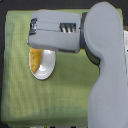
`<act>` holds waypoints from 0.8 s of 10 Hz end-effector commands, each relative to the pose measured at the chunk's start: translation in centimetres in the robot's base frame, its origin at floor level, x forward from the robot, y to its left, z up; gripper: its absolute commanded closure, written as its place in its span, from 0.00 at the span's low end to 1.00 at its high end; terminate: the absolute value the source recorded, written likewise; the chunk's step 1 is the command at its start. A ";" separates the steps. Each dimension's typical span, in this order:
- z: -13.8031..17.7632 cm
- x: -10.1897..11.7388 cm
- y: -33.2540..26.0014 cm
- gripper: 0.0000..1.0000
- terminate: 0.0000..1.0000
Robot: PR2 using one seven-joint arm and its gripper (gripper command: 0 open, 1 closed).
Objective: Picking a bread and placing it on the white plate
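Note:
The white plate lies on a green cloth, left of the middle in the exterior view. Its upper part is hidden under my arm. The bread, golden-orange, lies along the plate's left side, and its upper end disappears beneath the gripper. My gripper hangs directly above the plate's top edge, pointing toward the exterior view's left. I see it from above, so the fingers are hidden by its grey housing. Whether they touch the bread does not show.
The green cloth covers nearly the whole table. My thick grey arm runs down the exterior view's right side. A dark table edge shows along the top and left.

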 end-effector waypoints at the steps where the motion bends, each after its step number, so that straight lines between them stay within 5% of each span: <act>1: 2.1 0.2 -0.4 0.00 0.00; 3: 8.0 1.3 -1.2 0.00 0.00; 8: 12.7 1.8 -6.0 0.00 0.00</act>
